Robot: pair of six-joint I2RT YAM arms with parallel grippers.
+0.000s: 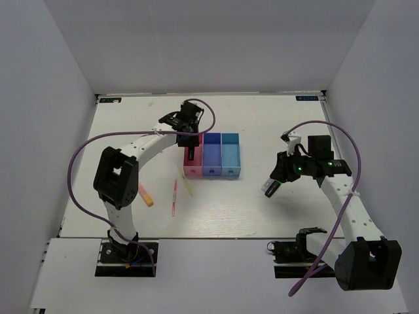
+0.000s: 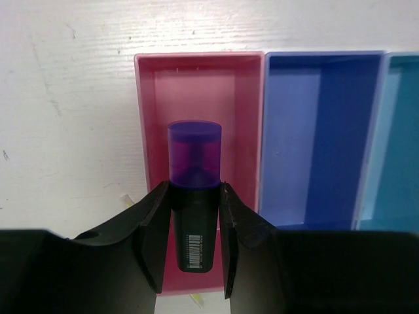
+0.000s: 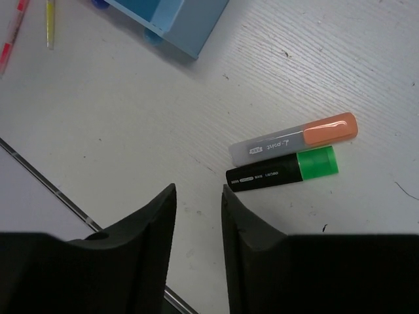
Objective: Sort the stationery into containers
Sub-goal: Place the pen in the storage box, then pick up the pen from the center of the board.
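Purple marker (image 2: 193, 196) pinched in the left gripper (image 2: 193, 190) over the pink bin (image 2: 141, 131), leftmost of the row; right gripper (image 3: 198, 196) slightly spread, empty, above the desk (image 3: 131, 118) near the touching green-capped marker (image 3: 281, 171) and orange-capped marker (image 3: 294, 140).

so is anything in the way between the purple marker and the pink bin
Nothing visible. The left gripper holds the purple marker over the open pink bin, and the part of the bin's inside that shows is bare.
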